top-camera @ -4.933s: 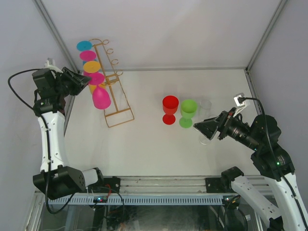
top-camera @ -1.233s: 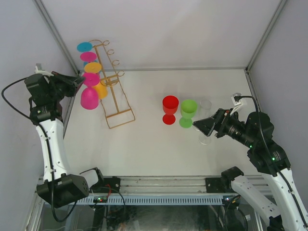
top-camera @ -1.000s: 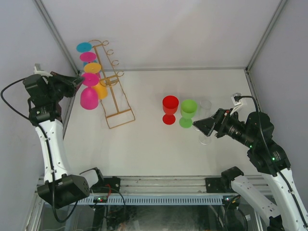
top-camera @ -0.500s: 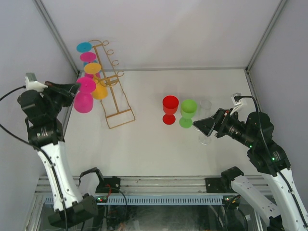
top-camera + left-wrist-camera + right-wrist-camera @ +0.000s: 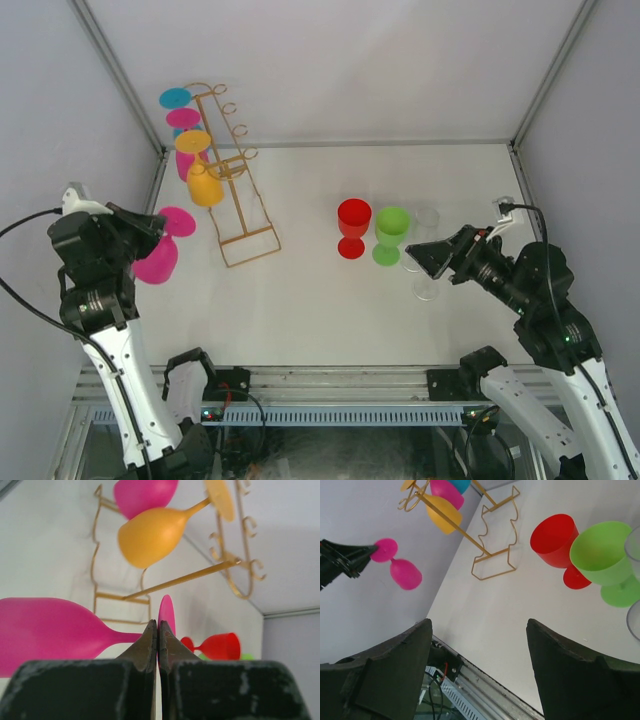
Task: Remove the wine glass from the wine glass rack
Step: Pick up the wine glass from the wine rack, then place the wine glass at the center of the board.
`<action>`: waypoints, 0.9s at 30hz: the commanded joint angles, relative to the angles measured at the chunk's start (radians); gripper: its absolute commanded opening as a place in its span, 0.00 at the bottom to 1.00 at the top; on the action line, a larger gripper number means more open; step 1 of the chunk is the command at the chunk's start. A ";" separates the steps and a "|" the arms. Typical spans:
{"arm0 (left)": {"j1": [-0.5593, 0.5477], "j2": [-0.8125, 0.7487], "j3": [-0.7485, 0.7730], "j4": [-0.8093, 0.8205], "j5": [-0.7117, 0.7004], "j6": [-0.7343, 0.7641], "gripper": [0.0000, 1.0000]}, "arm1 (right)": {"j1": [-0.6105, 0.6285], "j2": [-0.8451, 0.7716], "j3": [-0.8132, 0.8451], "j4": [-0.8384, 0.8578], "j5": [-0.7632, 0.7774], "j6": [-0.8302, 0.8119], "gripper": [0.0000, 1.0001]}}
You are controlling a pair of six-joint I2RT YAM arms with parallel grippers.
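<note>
My left gripper (image 5: 150, 222) is shut on the stem of a pink wine glass (image 5: 157, 258) and holds it in the air left of the gold wire rack (image 5: 232, 180), clear of its hooks. In the left wrist view my fingers (image 5: 150, 645) pinch the stem beside the foot, with the pink bowl (image 5: 45, 630) to the left. An orange glass (image 5: 204, 185), another pink one (image 5: 183, 160) and a blue one (image 5: 176, 97) hang on the rack. My right gripper (image 5: 428, 255) is open and empty above the table by a clear glass (image 5: 427, 225).
A red glass (image 5: 353, 226), a green glass (image 5: 391, 234) and the clear glass stand upright mid-table. A grey wall and metal frame post (image 5: 120, 80) run close behind the left arm. The table's front rail (image 5: 340, 380) lies below.
My left gripper has pulled the pink glass off the rack, moving it left and toward the near edge. My right gripper has shifted slightly.
</note>
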 commanded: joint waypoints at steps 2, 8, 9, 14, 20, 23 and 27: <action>-0.031 -0.079 -0.094 -0.101 0.006 0.140 0.00 | -0.003 0.016 -0.011 0.107 0.001 0.036 0.75; -0.233 -0.135 -0.214 -0.023 0.049 0.105 0.00 | -0.003 0.047 -0.020 0.157 -0.058 0.065 0.75; -0.277 -0.135 -0.223 -0.026 0.048 0.113 0.00 | -0.003 0.049 -0.023 0.159 -0.060 0.068 0.75; -0.570 -0.119 -0.283 0.046 0.027 0.057 0.00 | -0.003 0.049 -0.044 0.194 -0.083 0.090 0.74; -0.851 -0.050 -0.375 0.281 0.046 -0.008 0.00 | -0.003 0.074 -0.052 0.211 -0.178 0.100 0.72; -0.977 -0.012 -0.375 0.381 0.044 -0.032 0.00 | -0.002 0.095 -0.052 0.205 -0.243 0.101 0.72; -1.098 0.033 -0.356 0.488 0.045 -0.038 0.00 | 0.005 0.110 -0.052 0.190 -0.272 0.103 0.70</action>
